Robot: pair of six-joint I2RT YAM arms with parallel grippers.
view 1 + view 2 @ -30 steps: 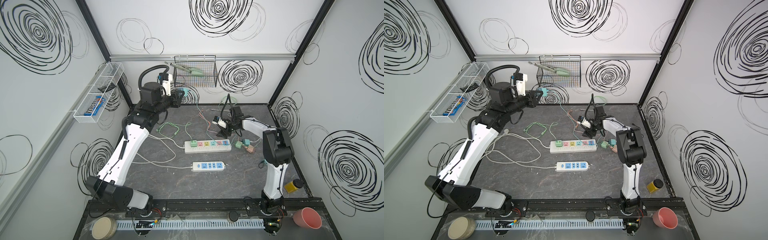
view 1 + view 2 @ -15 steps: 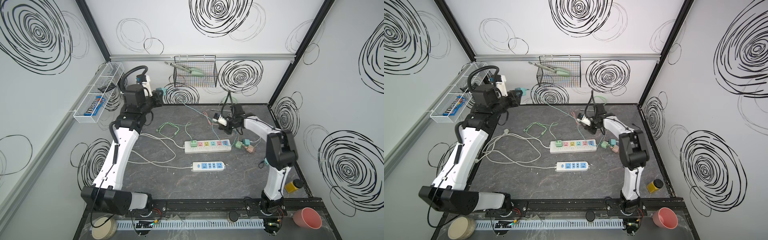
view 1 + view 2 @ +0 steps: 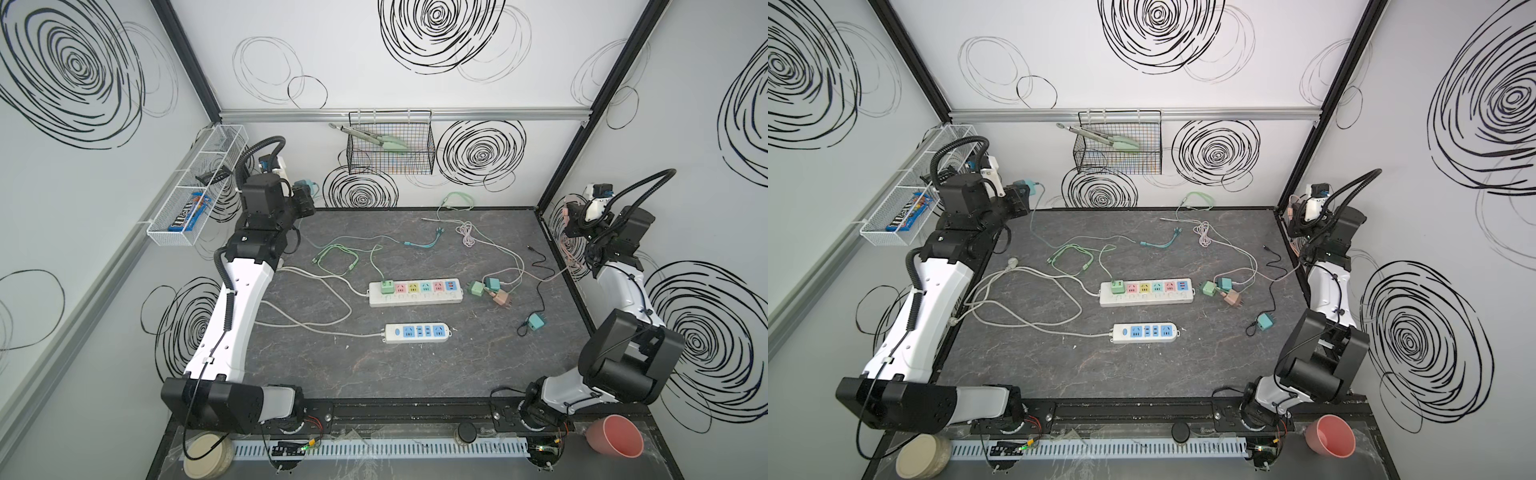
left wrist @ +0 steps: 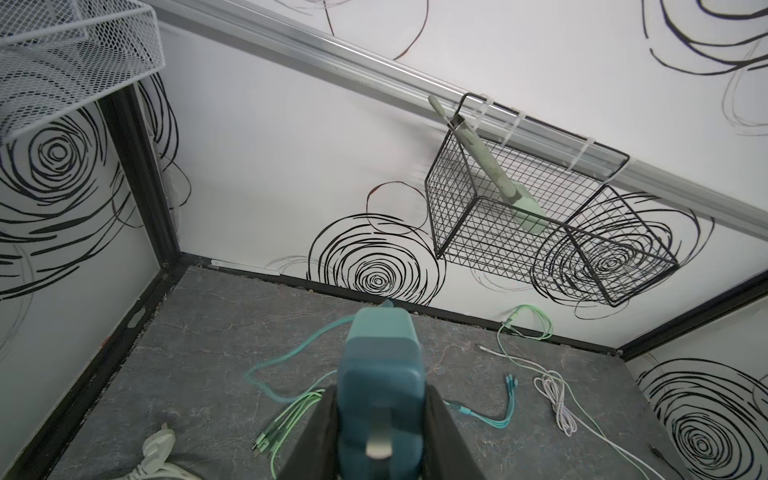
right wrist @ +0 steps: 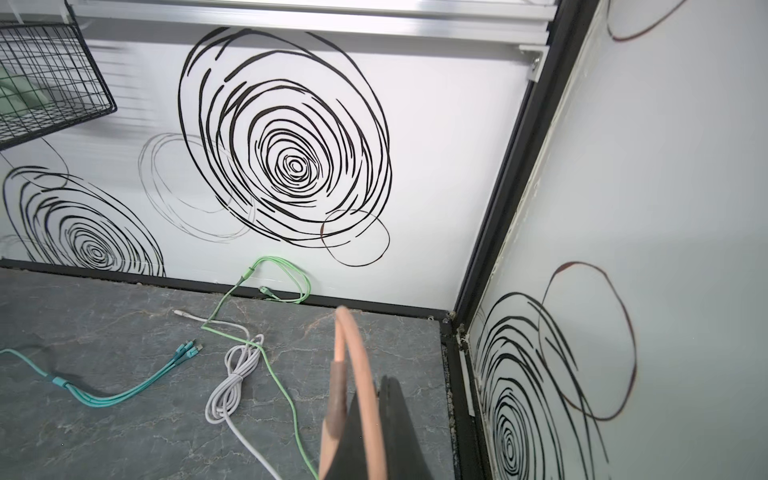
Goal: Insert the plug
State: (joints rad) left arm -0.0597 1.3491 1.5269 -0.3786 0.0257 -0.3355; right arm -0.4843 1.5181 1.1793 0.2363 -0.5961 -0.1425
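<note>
Matt, marbled grey stone-look table (image 3: pixel 415 374). Smooth teal plastic plug (image 4: pixel 380 374) with a soft sheen, dull metal pin (image 4: pixel 378 436). Black-coated wire basket (image 3: pixel 390 164); white-painted metal mesh tray (image 4: pixel 83 54). Brushed aluminium rail (image 3: pixel 498 115). Glossy white plastic strip (image 3: pixel 415 300). Smooth, rubbery pink cable (image 5: pixel 368 374). Matt pink plastic cup (image 3: pixel 615 436). Smooth white walls (image 3: pixel 353 50).

Two power strips (image 3: pixel 415 292) (image 3: pixel 417 332), two wire baskets (image 3: pixel 374 160) (image 3: pixel 174 237), one pink cup (image 3: pixel 615 436).
</note>
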